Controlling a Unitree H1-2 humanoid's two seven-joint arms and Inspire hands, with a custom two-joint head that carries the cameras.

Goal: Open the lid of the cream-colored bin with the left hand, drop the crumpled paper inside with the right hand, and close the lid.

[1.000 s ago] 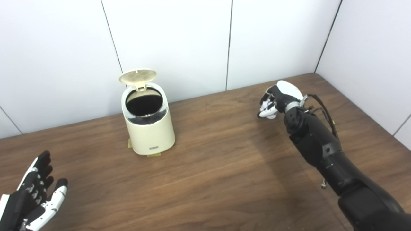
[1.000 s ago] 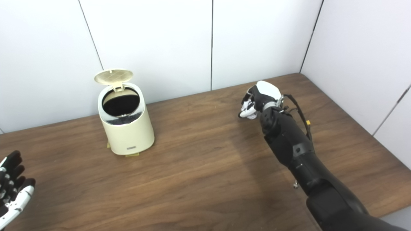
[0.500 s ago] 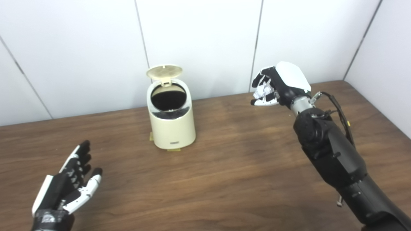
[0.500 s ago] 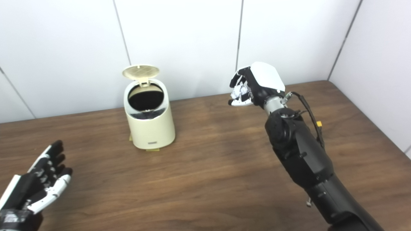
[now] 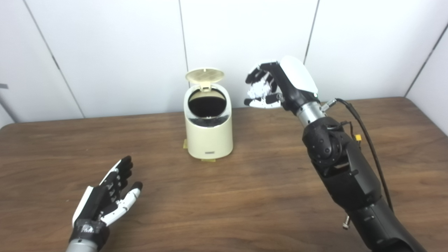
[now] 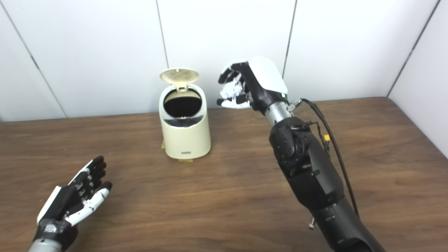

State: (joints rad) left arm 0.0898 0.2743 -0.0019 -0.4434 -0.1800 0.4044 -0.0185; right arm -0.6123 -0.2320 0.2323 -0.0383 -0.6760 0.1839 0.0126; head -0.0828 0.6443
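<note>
Carry the crumpled paper (image 5: 258, 91), pinched in the right robot hand (image 5: 276, 85), left over the open bin (image 5: 209, 129) before releasing; the left robot hand (image 5: 108, 196) lies spread.

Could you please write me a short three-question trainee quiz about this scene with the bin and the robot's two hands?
1. True or false: the round ribbed lid of the cream-colored plastic bin stands open.
2. Which hand holds the crumpled white paper? A) left hand B) right hand
3. Fill in: the paper is held in the air to the ____ of the bin's opening in the picture.

Key: 1 true; 2 B; 3 right.
</note>
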